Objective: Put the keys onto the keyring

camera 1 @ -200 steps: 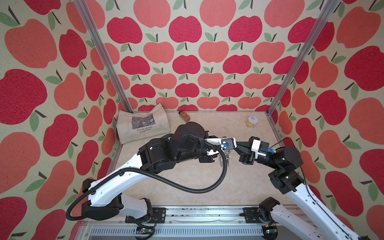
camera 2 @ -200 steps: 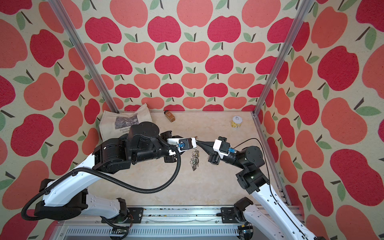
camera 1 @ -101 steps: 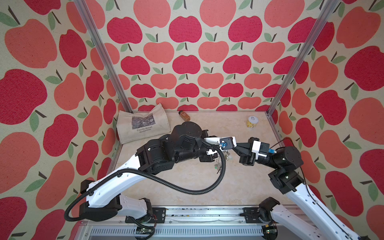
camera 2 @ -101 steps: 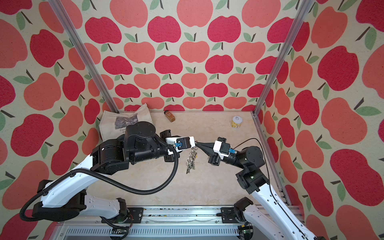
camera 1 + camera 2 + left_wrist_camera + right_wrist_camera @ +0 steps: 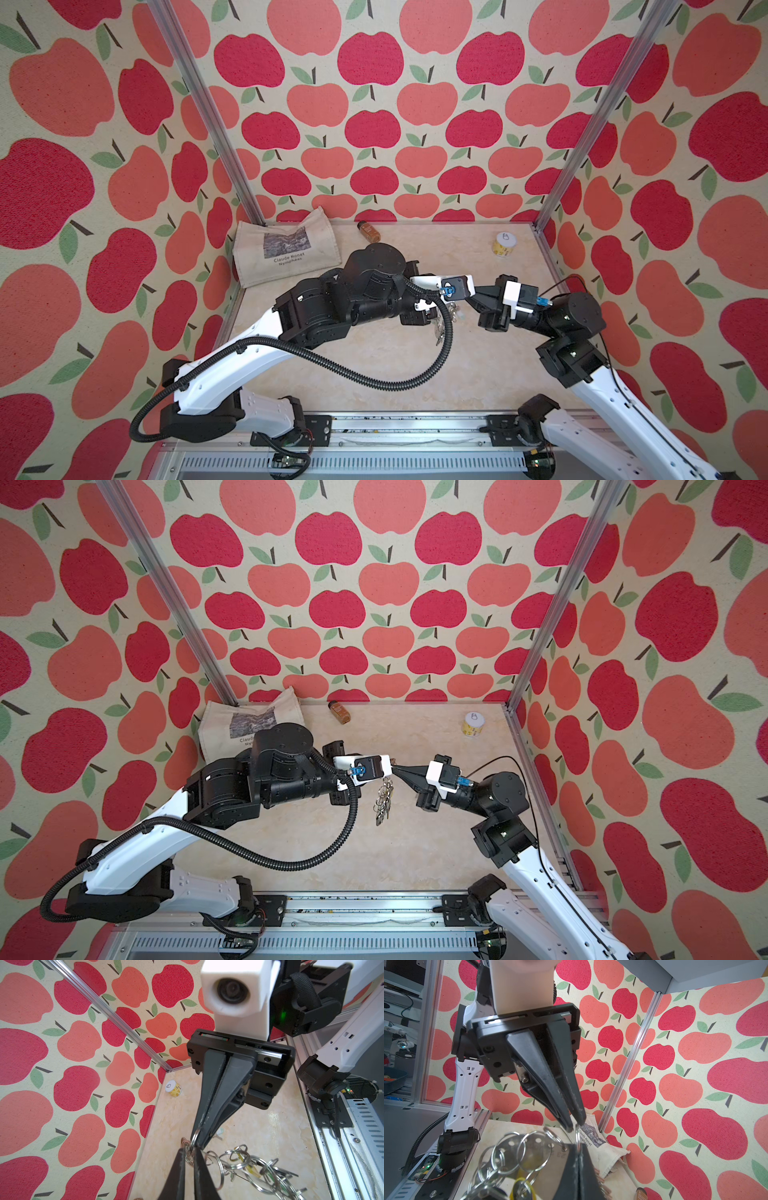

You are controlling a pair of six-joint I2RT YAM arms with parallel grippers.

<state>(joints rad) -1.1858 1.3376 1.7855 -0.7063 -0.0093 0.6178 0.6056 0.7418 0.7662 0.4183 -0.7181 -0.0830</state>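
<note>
1. Table (image 5: 478,365): both arms meet in the air above its middle.
2. Right gripper (image 5: 200,1145): clamped on a thin ring of the keyring (image 5: 548,1154), holding it aloft.
3. Left gripper (image 5: 573,1126): part open beside the rings, pinching nothing.
4. Keys (image 5: 219,1132): a bunch dangling in the air from the keyring.

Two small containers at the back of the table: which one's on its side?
The brown spice jar, lying flat beside the tote bag. The yellow can with the white lid stands upright.

Top views high overhead, looking down, wrist views close, facing each other, sharing keyring (image 5: 552,1159)
</note>
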